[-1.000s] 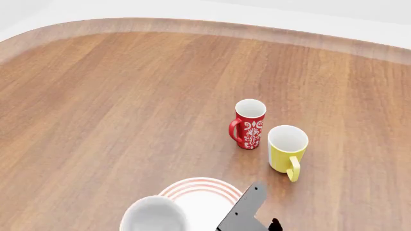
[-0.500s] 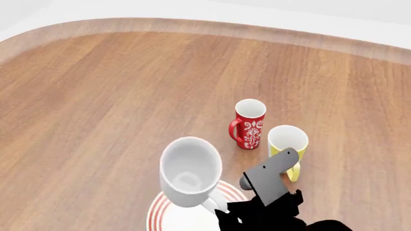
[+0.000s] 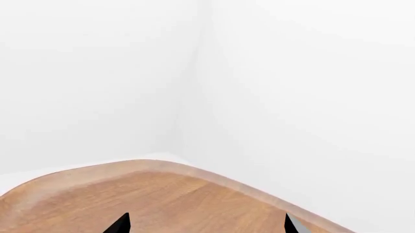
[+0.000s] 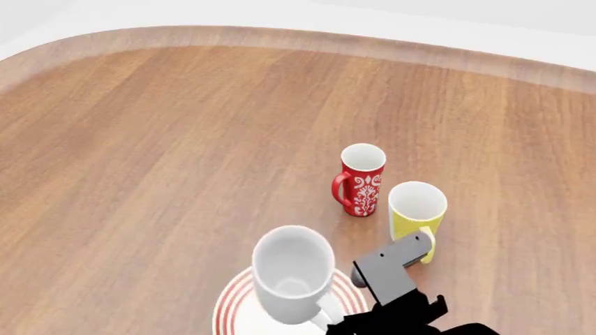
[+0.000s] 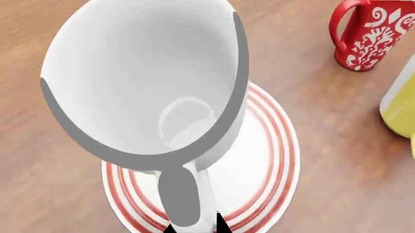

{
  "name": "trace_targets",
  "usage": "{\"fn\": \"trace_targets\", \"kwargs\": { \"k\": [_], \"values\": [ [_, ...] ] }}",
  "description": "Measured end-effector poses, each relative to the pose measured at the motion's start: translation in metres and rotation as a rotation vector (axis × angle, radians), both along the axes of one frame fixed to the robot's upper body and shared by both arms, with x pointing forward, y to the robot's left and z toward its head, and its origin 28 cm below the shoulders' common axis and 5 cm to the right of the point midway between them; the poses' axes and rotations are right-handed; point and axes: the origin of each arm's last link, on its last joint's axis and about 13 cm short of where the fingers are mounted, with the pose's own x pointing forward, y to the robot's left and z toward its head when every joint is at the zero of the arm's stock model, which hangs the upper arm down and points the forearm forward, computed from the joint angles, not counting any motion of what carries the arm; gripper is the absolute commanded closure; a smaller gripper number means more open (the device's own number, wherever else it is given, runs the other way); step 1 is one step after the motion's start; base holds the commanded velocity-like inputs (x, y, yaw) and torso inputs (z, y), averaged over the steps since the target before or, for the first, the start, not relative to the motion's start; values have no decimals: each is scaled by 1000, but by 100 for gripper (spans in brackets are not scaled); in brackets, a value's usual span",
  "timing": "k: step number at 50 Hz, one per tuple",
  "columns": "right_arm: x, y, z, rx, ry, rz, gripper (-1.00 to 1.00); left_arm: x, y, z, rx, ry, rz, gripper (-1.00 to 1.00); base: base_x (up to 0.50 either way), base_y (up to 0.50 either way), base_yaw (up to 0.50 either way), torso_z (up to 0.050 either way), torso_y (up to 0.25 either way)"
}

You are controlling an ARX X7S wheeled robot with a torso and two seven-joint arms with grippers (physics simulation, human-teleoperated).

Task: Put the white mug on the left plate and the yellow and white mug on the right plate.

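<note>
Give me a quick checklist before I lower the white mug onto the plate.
1. White mug held by its handle in the right gripper: ok.
2. Mug above the red-ringed plate: ok.
3. Mug's base touching the plate: cannot tell.
4. Red mug and yellow and white mug standing off the plate: ok.
5. Left gripper open, nothing between its tips: ok.
6. Second plate in view: not ok.

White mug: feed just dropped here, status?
Right gripper shut on white mug handle, over the plate. Left gripper open, holding nothing. Red mug, yellow mug stand apart from the plate.
</note>
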Motion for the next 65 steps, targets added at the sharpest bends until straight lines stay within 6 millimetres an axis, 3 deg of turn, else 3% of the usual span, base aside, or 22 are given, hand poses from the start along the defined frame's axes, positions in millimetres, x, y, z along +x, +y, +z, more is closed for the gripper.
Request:
{"fn": "trace_targets", "kwargs": {
  "k": [65],
  "values": [
    [25,7,-16,-57,93,6,100,-8,3,6,-14,-17,5,-100,0,0,0,0,0]
  ]
}}
